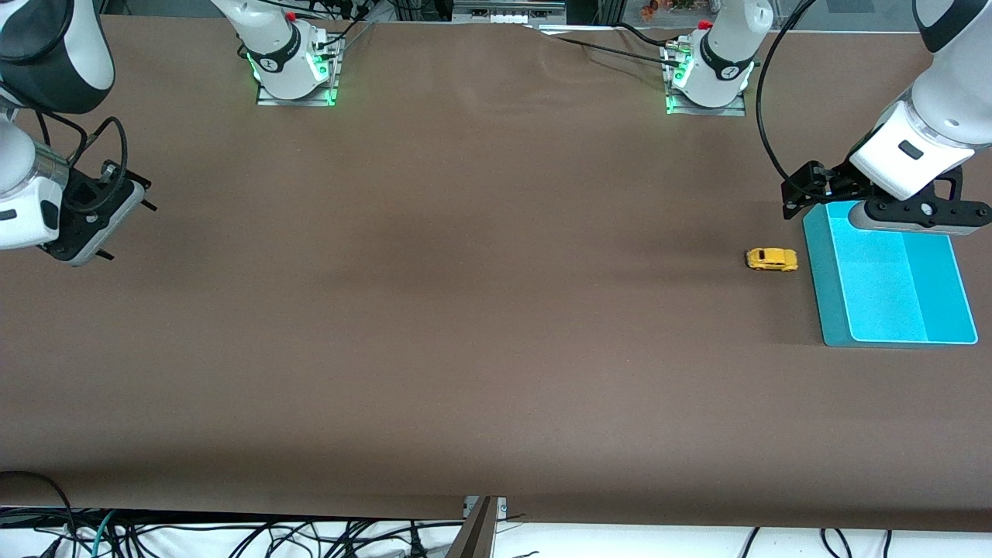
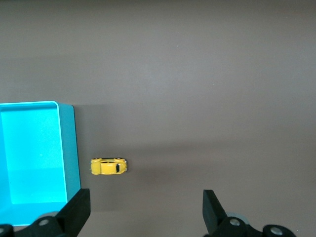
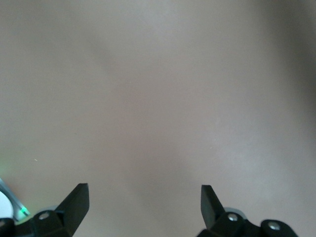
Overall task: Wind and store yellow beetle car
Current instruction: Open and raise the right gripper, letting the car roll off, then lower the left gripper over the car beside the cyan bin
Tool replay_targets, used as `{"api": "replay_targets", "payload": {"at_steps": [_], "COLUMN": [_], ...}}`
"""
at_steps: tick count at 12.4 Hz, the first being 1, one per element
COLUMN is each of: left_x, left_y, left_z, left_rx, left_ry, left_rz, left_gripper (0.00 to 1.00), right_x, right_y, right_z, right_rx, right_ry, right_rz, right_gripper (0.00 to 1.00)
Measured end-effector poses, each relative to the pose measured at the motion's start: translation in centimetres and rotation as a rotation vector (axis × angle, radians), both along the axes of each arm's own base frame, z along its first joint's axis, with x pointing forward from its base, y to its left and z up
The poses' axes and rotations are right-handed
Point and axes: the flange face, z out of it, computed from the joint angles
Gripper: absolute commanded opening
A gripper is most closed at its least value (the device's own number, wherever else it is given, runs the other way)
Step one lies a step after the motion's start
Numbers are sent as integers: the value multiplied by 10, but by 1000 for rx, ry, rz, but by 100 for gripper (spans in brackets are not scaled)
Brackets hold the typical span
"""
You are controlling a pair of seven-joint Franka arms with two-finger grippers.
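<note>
The yellow beetle car (image 1: pixel 772 260) stands on its wheels on the brown table, close beside the long edge of a cyan tray (image 1: pixel 828 310), on the side toward the right arm's end. It also shows in the left wrist view (image 2: pixel 108 166), apart from the fingers. My left gripper (image 1: pixel 803 190) hangs in the air over the table by the tray's corner farther from the front camera. It is open and empty in the left wrist view (image 2: pixel 145 197). My right gripper (image 1: pixel 128 232) moves over the right arm's end of the table, open and empty (image 3: pixel 143 192).
The cyan tray (image 2: pixel 70 148) is shallow and holds nothing. The brown table cloth (image 1: pixel 465 310) covers the whole surface. Both arm bases (image 1: pixel 294 70) stand along the edge farthest from the front camera. Cables hang below the nearest edge.
</note>
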Motion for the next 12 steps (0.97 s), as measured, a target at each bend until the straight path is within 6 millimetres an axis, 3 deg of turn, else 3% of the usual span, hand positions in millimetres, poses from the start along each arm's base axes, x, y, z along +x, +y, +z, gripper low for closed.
{"api": "replay_targets", "payload": {"at_steps": [3, 7, 9, 12], "left_x": [-2, -7, -7, -13], "left_y": [-5, -37, -38, -31], "left_z": [-4, -42, -60, -87], "left_rx": [3, 19, 22, -5], "left_ry": [23, 176, 245, 336], "left_rz": [-11, -70, -116, -354], "left_gripper": [100, 100, 100, 100], "right_x": [-12, -29, -34, -40], "right_y": [16, 48, 54, 54], "right_z": [19, 43, 51, 57], "right_rx": [-21, -14, 7, 33], "right_ry": [-23, -56, -61, -45], "right_rz": [-227, -547, -603, -767], "right_gripper": [100, 100, 100, 100]}}
